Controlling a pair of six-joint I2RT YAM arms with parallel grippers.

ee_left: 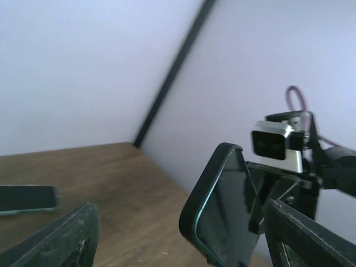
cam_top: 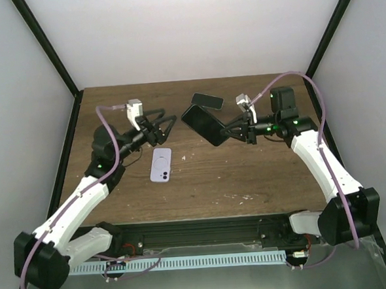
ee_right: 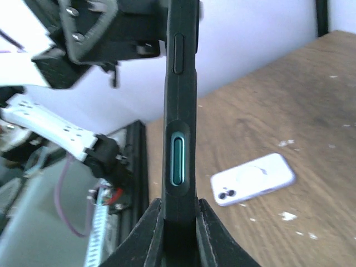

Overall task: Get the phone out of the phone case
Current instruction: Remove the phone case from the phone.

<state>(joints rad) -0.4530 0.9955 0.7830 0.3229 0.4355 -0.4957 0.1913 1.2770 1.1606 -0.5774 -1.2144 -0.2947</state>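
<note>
My right tool point(cam_top: 226, 134) pinches the black cased phone point(cam_top: 201, 123), raised above the desk point(cam_top: 260, 173) near the centre of the overhead view. My left tool point(cam_top: 164, 130) gapes wide just left of it.

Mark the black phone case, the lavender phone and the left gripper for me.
black phone case point(cam_top: 203, 125): top view, its broad face.
lavender phone point(cam_top: 161, 165): top view, middle of its back.
left gripper point(cam_top: 166, 131): top view, midway between its fingertips.
</note>
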